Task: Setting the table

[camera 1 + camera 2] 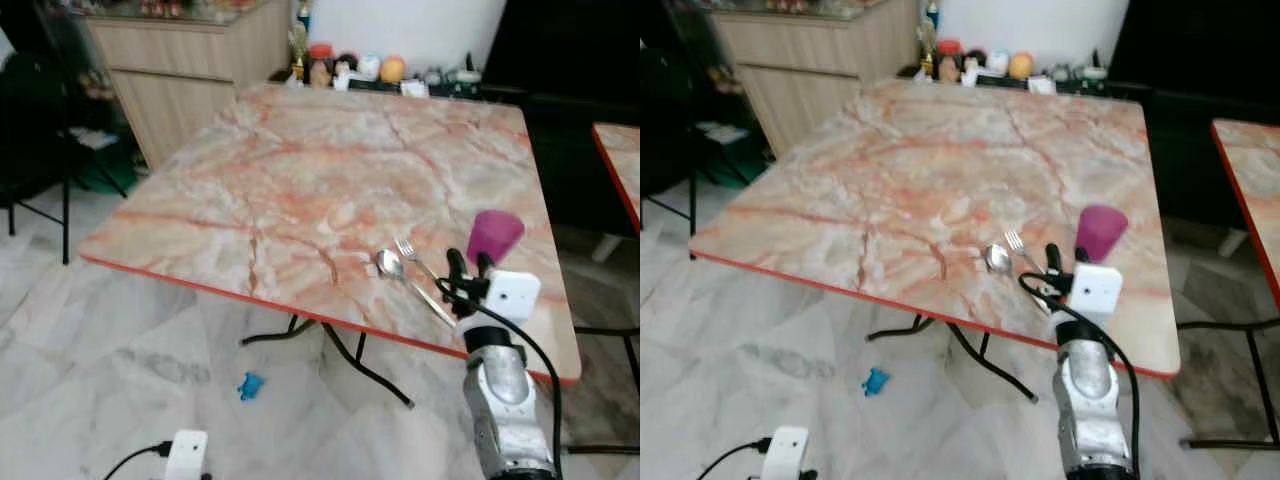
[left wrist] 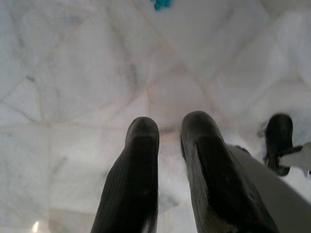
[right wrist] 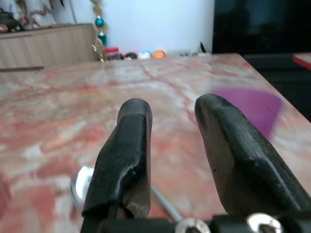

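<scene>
A marble-patterned table (image 1: 300,170) with an orange-red edge is standing on a pale tiled floor (image 1: 90,340). A spoon (image 1: 389,264) and a fork (image 1: 404,247) are lying side by side near the table's front right corner; both are silver metal, handles pointing toward the front edge. A purple cup (image 1: 494,236) is sitting just beside them to the right, translucent and flared toward its rim.

The right gripper (image 3: 172,114) is hovering over the table edge, just short of the spoon, fingers parted and holding nothing. The left gripper (image 2: 167,128) is hanging low over the floor, its fingers slightly apart and empty.

Small jars and ornaments (image 1: 345,68) are standing behind the table's far edge. A blue scrap (image 1: 250,385) is lying on the floor under the table.
</scene>
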Robot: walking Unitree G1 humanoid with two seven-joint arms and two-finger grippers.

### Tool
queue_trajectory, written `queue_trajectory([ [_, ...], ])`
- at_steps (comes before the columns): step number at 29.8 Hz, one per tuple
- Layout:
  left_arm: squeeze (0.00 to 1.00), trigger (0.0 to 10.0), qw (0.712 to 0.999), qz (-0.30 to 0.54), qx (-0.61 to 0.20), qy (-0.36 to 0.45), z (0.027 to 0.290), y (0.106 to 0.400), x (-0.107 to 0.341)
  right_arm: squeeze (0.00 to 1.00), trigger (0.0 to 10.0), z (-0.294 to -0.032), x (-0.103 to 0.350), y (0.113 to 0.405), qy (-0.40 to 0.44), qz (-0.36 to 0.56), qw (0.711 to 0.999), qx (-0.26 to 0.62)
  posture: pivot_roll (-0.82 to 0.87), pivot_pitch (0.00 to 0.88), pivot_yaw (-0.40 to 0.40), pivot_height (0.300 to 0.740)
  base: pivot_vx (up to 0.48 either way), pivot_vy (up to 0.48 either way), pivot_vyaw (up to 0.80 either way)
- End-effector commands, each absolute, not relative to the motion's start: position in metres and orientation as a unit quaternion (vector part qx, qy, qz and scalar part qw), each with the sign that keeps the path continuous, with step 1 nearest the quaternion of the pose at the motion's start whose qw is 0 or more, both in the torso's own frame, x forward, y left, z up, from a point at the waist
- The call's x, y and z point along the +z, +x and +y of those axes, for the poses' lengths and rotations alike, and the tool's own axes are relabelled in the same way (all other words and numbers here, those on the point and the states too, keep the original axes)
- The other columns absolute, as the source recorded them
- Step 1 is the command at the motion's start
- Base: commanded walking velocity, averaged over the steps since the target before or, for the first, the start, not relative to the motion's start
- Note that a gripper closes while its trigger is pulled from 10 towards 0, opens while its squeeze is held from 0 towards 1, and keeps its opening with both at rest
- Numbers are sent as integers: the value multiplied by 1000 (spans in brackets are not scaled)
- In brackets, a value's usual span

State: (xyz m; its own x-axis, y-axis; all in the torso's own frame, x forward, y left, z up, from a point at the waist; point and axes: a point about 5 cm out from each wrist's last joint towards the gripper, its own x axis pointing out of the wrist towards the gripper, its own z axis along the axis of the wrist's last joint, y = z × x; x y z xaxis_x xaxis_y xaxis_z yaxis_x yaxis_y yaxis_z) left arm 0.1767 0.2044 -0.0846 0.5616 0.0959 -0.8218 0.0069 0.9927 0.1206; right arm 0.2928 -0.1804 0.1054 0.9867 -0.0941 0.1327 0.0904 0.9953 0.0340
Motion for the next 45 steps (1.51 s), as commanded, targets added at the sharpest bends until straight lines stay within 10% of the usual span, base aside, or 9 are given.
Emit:
queue_trajectory([
  [1, 0, 10000, 877, 475, 38, 66, 218, 172, -84, 0, 10000, -174, 106, 294, 20, -64, 997, -34, 2, 0, -5, 740, 0, 0, 0],
  [22, 0, 10000, 877, 473, 49, 62, 223, 176, -82, 0, 10000, -205, 113, 289, -94, 104, 978, 152, -3, 0, 10, 740, 0, 0, 0],
  [23, 0, 10000, 878, 473, 48, 62, 221, 177, -82, 114, 10000, -208, 115, 289, -92, 112, 977, 157, -4, 0, 10, 740, 0, 0, 0],
  [25, 0, 10000, 878, 473, 45, 62, 220, 178, -82, 976, 10000, -213, 114, 289, -100, 133, 972, 169, -3, 0, 14, 740, 0, 0, 0],
  [26, 0, 10000, 878, 473, 43, 62, 219, 178, -82, 1000, 10000, -215, 111, 288, -96, 153, 968, 172, -2, 0, 14, 740, 0, 0, 0],
  [33, 0, 10000, 881, 467, 36, 61, 212, 187, -79, 1000, 10000, -222, 102, 285, -80, 212, 957, 181, 6, 1, 16, 740, 0, 0, 0],
  [34, 0, 10000, 882, 466, 35, 61, 211, 189, -78, 0, 10000, -227, 102, 287, -71, 222, 957, 172, 7, 1, 16, 740, 0, 0, 0],
  [44, 0, 10000, 880, 469, 35, 60, 211, 186, -80, 0, 10000, -230, 99, 294, -66, 241, 954, 166, 11, 0, 13, 740, 0, 0, 0],
  [45, 0, 10000, 881, 469, 36, 60, 211, 186, -80, 376, 10000, -230, 99, 295, -65, 244, 954, 162, 13, 0, 12, 740, 0, 0, 0],
])
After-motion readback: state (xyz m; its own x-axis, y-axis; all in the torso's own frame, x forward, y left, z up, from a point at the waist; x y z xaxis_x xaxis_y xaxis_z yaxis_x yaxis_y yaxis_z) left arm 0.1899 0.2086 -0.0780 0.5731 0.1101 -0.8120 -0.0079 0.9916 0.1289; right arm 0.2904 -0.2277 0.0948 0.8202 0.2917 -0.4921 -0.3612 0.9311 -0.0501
